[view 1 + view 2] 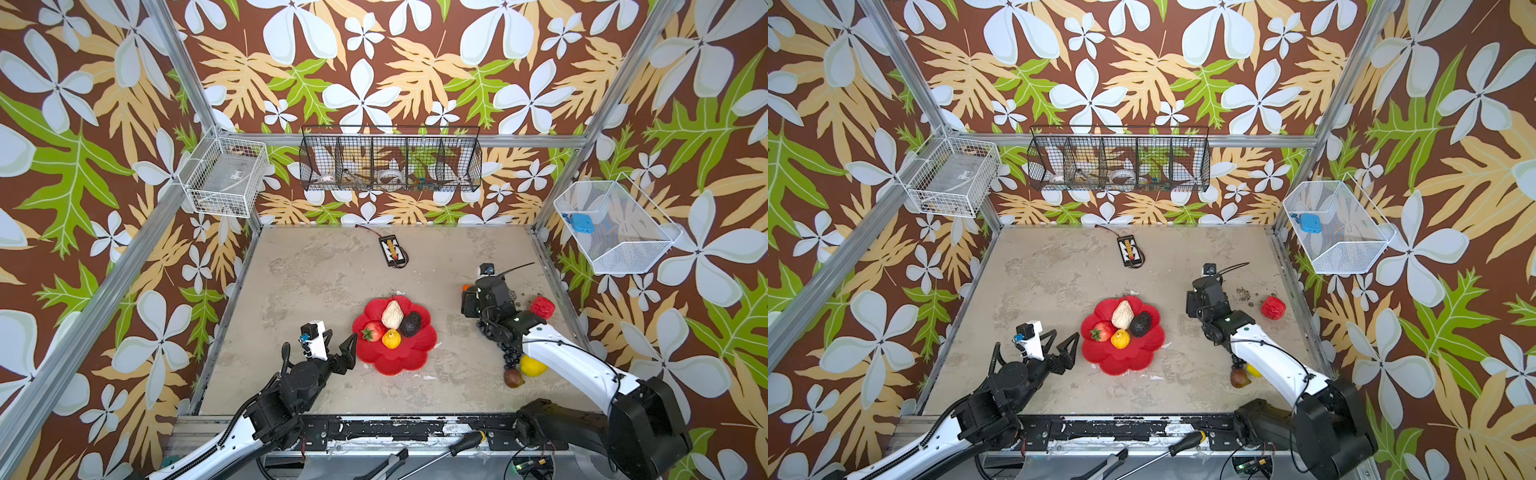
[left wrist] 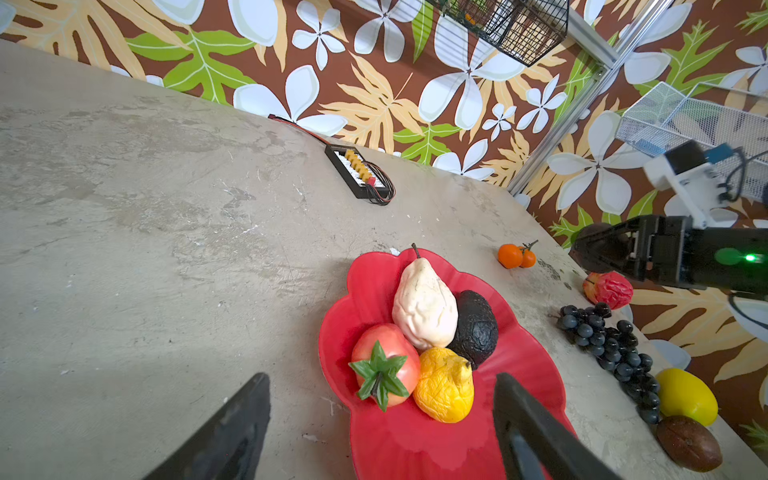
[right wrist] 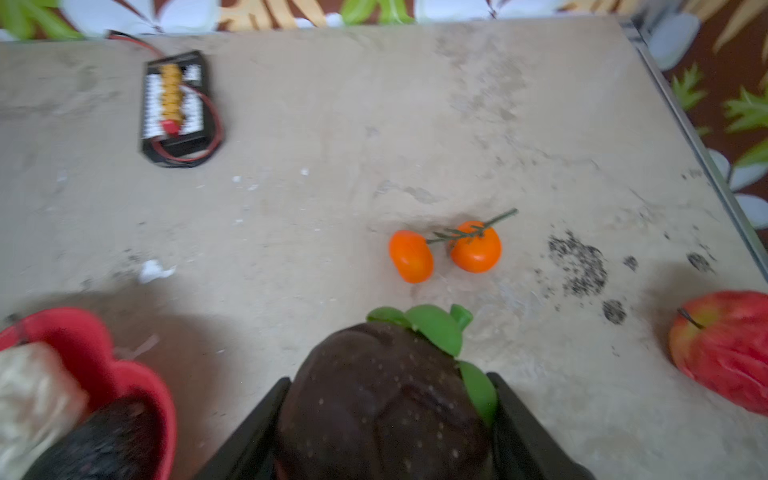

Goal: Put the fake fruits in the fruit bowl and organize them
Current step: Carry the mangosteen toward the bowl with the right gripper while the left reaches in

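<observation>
Right gripper [image 3: 388, 380] pinching dark mangosteen [image 3: 374, 411]; left gripper [image 1: 343, 335] spread at fruit bowl [image 1: 415, 358] rim (open tabletop [image 1: 316, 282] beyond bowl).

Top cameras: two eyes side by side, high up and far from the shallow shiny red flower-shaped plastic bowl [image 1: 411, 357], looking down and toward the wall behind the bowl.
Top views share: nearly everything, the whole grey stone-look table [image 1: 1050, 291] around the bowl.
Left wrist camera: low and very near the bowl [image 2: 415, 449], looking across it to the small black box with red wires [image 2: 359, 174] behind the bowl.
Right wrist camera: low, beside the bowl [image 3: 137, 374], very near a dark brown-purple plastic mangosteen [image 3: 382, 403]; the picture is a bit blurry.
Wrist views share: the bowl, the black box, two small orange plastic fruits [image 3: 476, 249] and a crinkled red plastic apple [image 3: 723, 353] off to one side of the bowl.
</observation>
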Tool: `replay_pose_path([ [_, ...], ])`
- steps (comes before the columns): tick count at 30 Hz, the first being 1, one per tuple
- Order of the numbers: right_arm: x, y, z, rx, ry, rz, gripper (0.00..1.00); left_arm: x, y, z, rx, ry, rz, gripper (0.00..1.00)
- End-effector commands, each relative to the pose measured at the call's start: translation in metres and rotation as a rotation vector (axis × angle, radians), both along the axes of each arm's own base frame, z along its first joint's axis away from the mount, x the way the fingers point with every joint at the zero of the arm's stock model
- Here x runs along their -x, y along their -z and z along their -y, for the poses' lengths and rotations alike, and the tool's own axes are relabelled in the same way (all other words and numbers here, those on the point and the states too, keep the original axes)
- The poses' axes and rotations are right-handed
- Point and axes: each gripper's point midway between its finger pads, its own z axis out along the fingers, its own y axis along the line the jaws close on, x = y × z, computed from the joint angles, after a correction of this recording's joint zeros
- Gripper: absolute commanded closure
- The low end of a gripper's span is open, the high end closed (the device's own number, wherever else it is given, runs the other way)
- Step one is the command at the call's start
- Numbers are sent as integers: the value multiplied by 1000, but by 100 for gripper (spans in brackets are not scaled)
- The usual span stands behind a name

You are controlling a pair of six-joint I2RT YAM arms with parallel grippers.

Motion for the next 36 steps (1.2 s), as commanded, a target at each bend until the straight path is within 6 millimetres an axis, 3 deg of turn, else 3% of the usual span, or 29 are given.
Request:
replay_pose_path([
  [1, 10, -15, -31, 3, -115, 86, 35, -2, -8, 1, 16, -2, 21, 15],
  [7, 55, -33, -95, -36, -365, 246, 35, -1, -19, 17, 103, 48, -26, 14],
  [14, 101, -43, -132, -90, -553, 420, 36, -1, -46, 59, 119, 198, -113, 14],
  [18, 127, -46, -147, -73, -663, 527, 36, 3, -60, 88, 107, 321, -164, 14],
  [24, 146, -42, -160, -22, -748, 595, 36, 7, -72, 120, 90, 465, -241, 15],
  [29, 153, -35, -169, 75, -775, 625, 36, 13, -73, 137, 71, 554, -289, 16],
  [36, 160, -32, -181, 108, -800, 644, 37, 15, -66, 145, 70, 595, -345, 22],
])
